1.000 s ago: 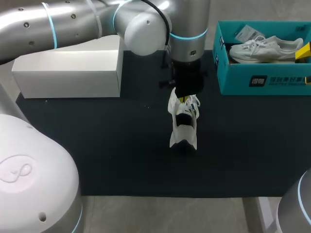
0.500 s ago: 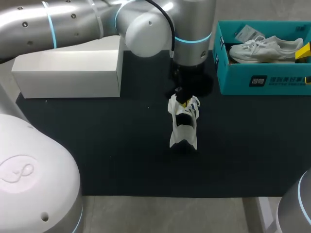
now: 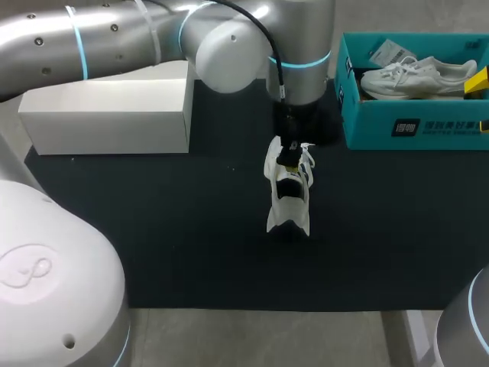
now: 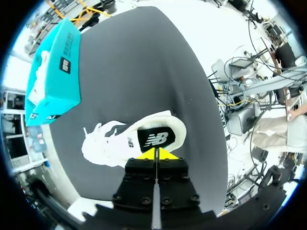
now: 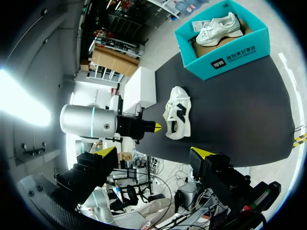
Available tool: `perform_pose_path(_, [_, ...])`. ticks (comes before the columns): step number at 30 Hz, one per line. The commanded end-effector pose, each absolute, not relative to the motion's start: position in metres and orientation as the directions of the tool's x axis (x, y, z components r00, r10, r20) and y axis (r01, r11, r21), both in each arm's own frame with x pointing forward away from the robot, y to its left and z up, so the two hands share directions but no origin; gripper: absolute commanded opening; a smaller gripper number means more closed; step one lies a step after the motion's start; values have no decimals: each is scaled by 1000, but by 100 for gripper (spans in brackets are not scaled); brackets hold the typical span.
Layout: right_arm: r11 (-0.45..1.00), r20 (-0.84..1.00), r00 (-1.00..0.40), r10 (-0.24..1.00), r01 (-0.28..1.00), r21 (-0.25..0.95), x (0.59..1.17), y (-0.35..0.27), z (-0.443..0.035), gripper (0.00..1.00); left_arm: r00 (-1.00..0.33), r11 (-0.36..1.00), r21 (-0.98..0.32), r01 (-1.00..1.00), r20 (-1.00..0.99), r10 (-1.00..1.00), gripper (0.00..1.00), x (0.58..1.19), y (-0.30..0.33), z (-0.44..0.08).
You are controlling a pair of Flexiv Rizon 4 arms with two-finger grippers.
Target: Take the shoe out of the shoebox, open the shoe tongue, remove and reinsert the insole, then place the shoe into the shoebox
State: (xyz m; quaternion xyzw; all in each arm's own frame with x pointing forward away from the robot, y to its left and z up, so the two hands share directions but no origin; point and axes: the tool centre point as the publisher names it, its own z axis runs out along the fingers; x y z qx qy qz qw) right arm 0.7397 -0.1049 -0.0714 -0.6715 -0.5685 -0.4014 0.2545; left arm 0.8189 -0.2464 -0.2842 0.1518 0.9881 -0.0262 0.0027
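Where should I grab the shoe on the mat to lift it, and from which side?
Likely the collar rim of the shoe, from straight above, pinching it inside and out. It stands on its sole with the opening up, so the rim is a thin upright wall; the rounded sides offer less to pinch.

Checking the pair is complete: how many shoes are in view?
2. One shoe lies on the black mat at mid-table, by the left tool. A second shoe lies in the teal shoebox. Others could be hidden beneath it.
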Motion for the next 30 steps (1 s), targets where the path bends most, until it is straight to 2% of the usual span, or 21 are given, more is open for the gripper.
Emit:
perform_pose_path(1, [-224, 827, 34, 561, 968, 112, 741, -105, -72, 100, -991, 984, -138, 110, -85, 99, 0, 806, -242, -292])
perform_pose_path(9, [-224, 827, 34, 561, 968, 112, 741, -105, -72, 100, -981, 979, -75, 187, -71, 182, 0, 784, -231, -289])
perform_pose_path(18, [-224, 827, 34, 561, 968, 112, 741, -105, -72, 100, -984, 981, -87, 175, 19, 177, 0, 768, -232, -291])
perform_pose_path(19, [-224, 827, 34, 561, 968, 112, 741, -105, -72, 100, -984, 981, -85, 175, 16, 177, 43, 766, -233, -294])
perform_pose_path(20, [-224, 827, 34, 561, 968, 112, 741, -105, -72, 100, -983, 980, -95, 174, 35, 178, 94, 766, -234, -296])
perform_pose_path(22, [-224, 827, 34, 561, 968, 112, 741, -105, -72, 100, -984, 981, -80, 174, 30, 177, 100, 766, -237, -304])
perform_pose_path(30, [-224, 827, 34, 561, 968, 112, 741, -105, -72, 100, -981, 978, -108, 176, 66, 184, 100, 772, -250, -325])
